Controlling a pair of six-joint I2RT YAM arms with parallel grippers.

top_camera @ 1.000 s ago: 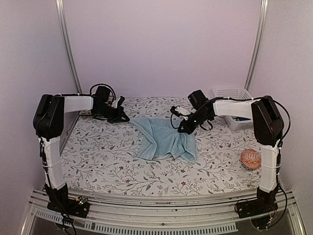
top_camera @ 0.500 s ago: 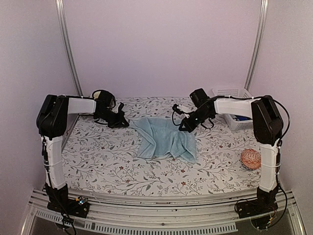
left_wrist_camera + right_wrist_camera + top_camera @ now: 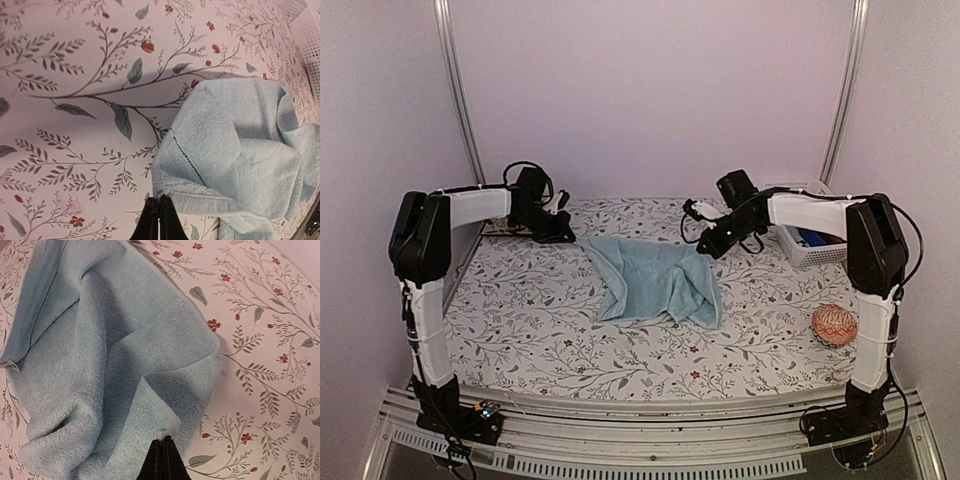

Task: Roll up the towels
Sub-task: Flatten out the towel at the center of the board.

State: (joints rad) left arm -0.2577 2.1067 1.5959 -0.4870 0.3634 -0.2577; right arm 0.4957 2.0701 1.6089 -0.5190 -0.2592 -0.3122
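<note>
A table [image 3: 520, 330] covered in a pale cloth printed with leafy sprigs fills the middle of the room. Two white and black arms reach over it from the near edge.

A single pale blue towel [image 3: 655, 285] lies rumpled at the centre of the table, folded over itself in loose ridges. No second towel is in sight outside the basket.

A white mesh basket [image 3: 790, 188] sits at the far right, and an orange-pink patterned ball [image 3: 833, 325] rests near the right edge.

The left gripper [image 3: 567, 236] is at the towel's far left corner. Its fingers are pressed together, and the wrist view shows the stitched hem meeting their tips, seemingly nipped there. The right gripper [image 3: 708, 246] has its fingers clamped on the far right corner.

This looks like the spreading step, with this towel not rolled yet. The next move probably calls for drawing the two corners apart and away, so the cloth lies flat before rolling starts.
</note>
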